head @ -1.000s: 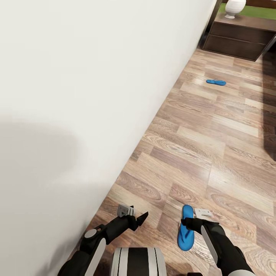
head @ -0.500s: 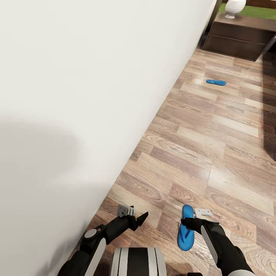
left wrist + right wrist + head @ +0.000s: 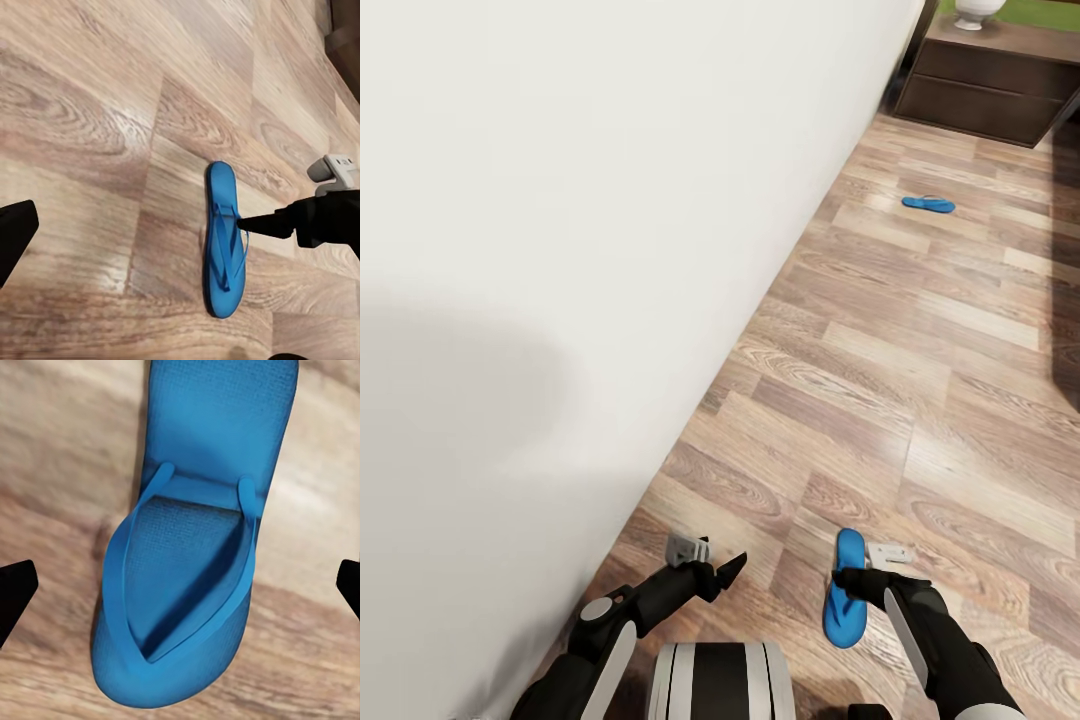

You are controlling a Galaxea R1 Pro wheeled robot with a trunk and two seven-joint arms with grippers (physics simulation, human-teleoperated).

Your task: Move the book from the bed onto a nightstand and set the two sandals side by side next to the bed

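1. Since a second ago the whole head view has shifted slightly: the far sandal (image 3: 928, 204) and the nightstand (image 3: 985, 90) sit a touch higher in frame, a camera move rather than a move of the things, while both arms keep their pose.
2. Nearest the robot, one blue sandal (image 3: 845, 591) lies flat on the wood-plank floor (image 3: 880, 400), strap side up, directly beneath the right gripper (image 3: 852, 580).
3. Seen from the right wrist, the sandal (image 3: 199, 540) lies between two dark fingertips (image 3: 15, 600) set wide apart at the frame's edges; the jaws stand spread and hold nothing.
4. From the left wrist, the same sandal (image 3: 223, 240) shows with one right fingertip (image 3: 259, 222) over its straps; whether it touches cannot be told.
5. Off to the side near the white wall (image 3: 560, 250), the left gripper (image 3: 732, 569) hovers; whether its jaws are spread or pressed together cannot be told.
6. The other sandal lies well apart, near the nightstand; the book is out of frame.
7. Likely risks: the flat, thin sole gives little to pinch, so closing fingers may scrape the floor or skid it away; a grip on the thin strap alone could let it swing or slip free.
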